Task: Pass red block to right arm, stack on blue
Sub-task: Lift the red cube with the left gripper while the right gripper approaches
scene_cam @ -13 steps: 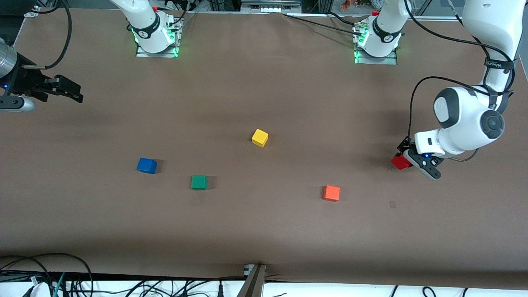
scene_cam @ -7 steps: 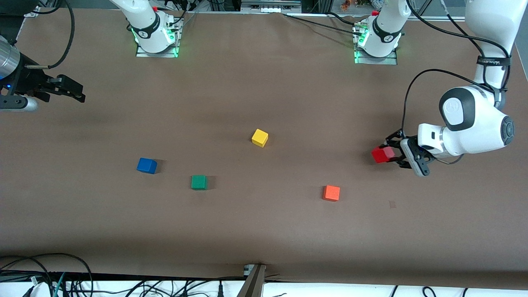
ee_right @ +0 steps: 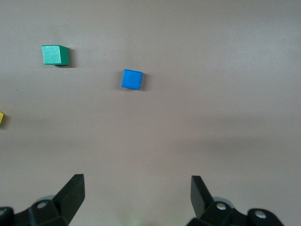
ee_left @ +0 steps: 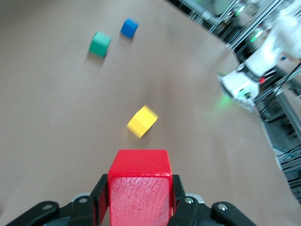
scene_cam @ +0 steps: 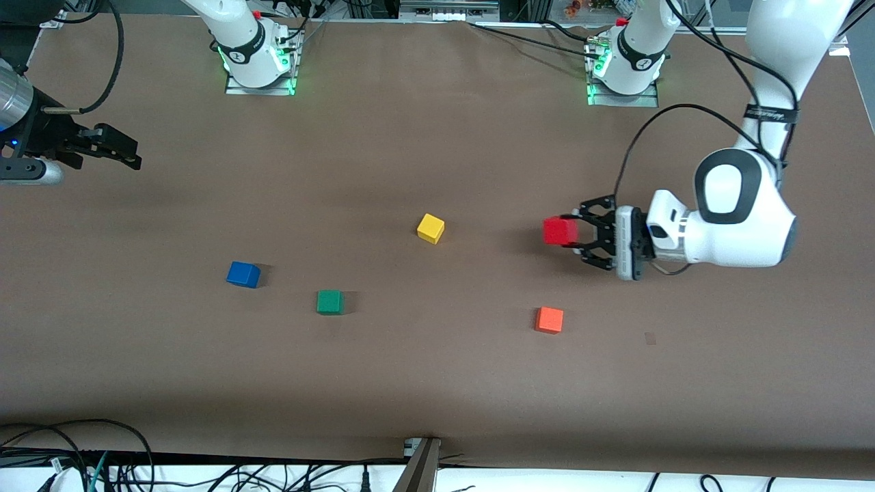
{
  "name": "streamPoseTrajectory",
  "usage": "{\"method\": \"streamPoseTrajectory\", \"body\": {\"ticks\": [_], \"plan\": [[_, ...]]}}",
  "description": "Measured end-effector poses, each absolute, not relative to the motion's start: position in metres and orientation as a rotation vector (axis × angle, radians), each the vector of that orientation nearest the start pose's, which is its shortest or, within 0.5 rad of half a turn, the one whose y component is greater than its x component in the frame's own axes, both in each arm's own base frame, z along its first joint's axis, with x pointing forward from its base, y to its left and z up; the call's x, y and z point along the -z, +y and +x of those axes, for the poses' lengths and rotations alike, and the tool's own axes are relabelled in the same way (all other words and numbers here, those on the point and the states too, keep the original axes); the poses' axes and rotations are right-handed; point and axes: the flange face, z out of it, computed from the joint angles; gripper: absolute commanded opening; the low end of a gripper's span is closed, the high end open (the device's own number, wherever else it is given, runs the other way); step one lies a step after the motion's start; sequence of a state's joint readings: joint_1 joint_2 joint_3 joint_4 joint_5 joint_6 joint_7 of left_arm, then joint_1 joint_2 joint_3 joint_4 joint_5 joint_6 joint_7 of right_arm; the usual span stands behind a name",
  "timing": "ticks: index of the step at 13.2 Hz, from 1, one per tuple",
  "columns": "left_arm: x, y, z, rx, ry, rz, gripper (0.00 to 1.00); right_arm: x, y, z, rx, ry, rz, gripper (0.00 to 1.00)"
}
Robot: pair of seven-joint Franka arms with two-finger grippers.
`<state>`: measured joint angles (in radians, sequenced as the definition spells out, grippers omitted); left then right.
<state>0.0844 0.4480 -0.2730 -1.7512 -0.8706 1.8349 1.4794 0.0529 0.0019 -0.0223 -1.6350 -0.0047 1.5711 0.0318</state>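
Brown tabletop (scene_cam: 437, 383) runs wide under both arms, five cubes in play. Left gripper (scene_cam: 573, 232) is up in the air w/ its claw clenched on the red block (scene_cam: 560, 231), fingers (ee_left: 180, 200) pressing both sides of it; wrist is turned sideways so the block points toward the right arm's end of the table. It hangs over bare table between the yellow cube (scene_cam: 431, 227) and the left arm's end, w/ the orange cube (scene_cam: 549, 320) on the table nearer the front camera. From the left wrist view the red block (ee_left: 139, 193) fills the foreground, yellow cube (ee_left: 141, 121) just past it, green cube (ee_left: 100, 43) and blue cube (ee_left: 129, 28) well apart from it.

Right arm waits at its own end of the table, right gripper (scene_cam: 113, 150) raised, jaws spread wide, nothing between them. Its wrist cam looks down on the blue cube (ee_right: 132, 79) w/ the green cube (ee_right: 55, 55) near it. Blue cube (scene_cam: 243, 274) sits on the table, nothing on top; green cube (scene_cam: 329, 301) sits beside it, a bit nearer the front camera.
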Motion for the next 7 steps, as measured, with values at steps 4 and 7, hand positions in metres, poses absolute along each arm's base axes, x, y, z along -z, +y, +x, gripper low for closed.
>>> {"method": "streamPoseTrajectory", "body": {"ticks": [4, 7], "plan": [[-0.317, -0.247, 0.602, -0.476, -1.122, 1.513, 0.00, -0.586, 0.022, 0.551, -0.162, 0.008, -3.090, 1.00], [-0.290, -0.304, 0.589, -0.577, -1.056, 1.357, 0.00, -0.565, 0.034, 0.561, -0.222, 0.029, -2.956, 1.00]]}}
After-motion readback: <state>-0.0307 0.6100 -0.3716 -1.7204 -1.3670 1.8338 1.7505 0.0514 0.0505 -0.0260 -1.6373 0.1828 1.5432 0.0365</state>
